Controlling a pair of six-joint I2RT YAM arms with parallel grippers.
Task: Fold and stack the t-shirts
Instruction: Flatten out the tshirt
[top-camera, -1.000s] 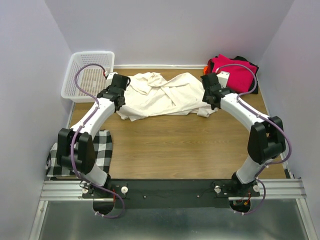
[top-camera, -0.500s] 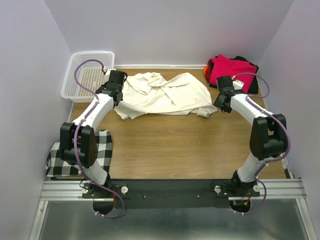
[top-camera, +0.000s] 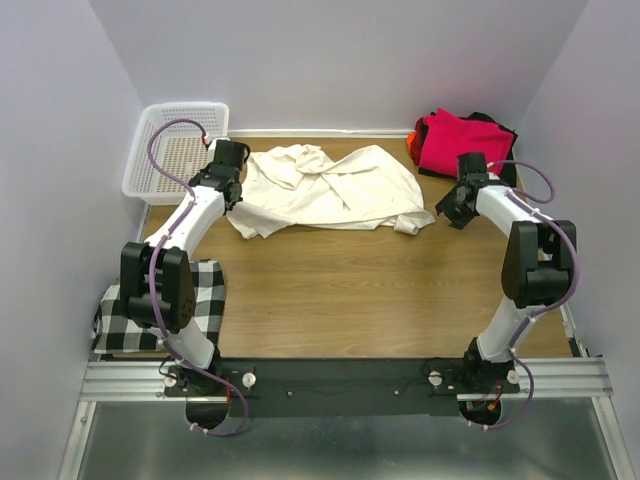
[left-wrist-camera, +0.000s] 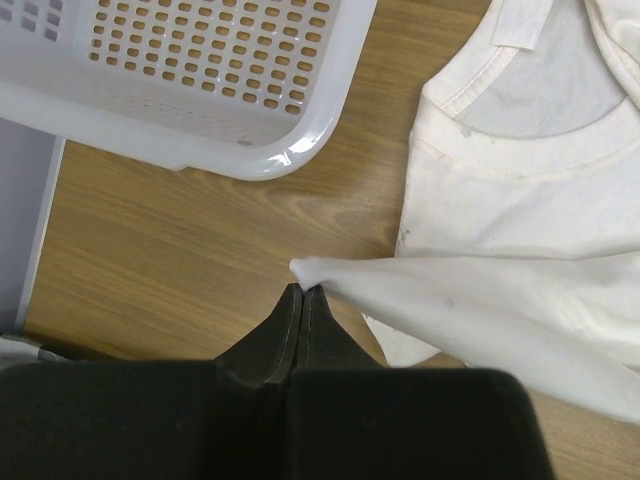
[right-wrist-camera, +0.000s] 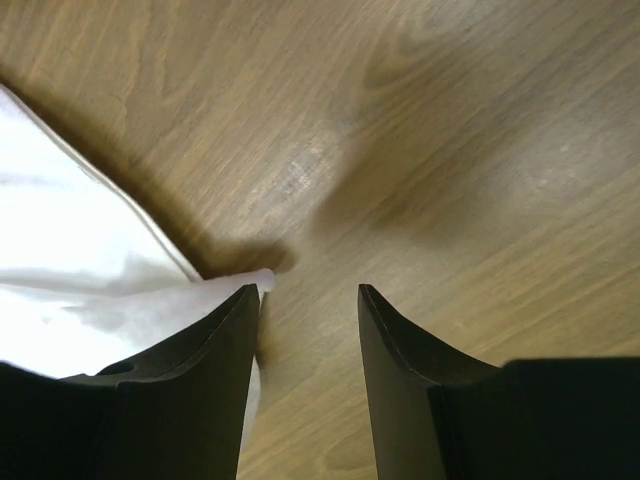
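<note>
Cream t-shirt (top-camera: 330, 190) lies crumpled on the worktop (top-camera: 340, 300). Left claw (left-wrist-camera: 303, 292) pinches its corner; right claw (right-wrist-camera: 310, 292) gapes empty beside the opposite hem (advisably grasp there, then pull taut for a flat spread).

Open table (top-camera: 350, 290) before the cream t-shirt (top-camera: 330, 190); white basket (top-camera: 186, 107) blocks far left, folded shirts (top-camera: 462, 140) far right

One high rear camera overlooks the table (top-camera: 330, 290); both wrist cameras closely face its cream shirt (top-camera: 330, 190).
</note>
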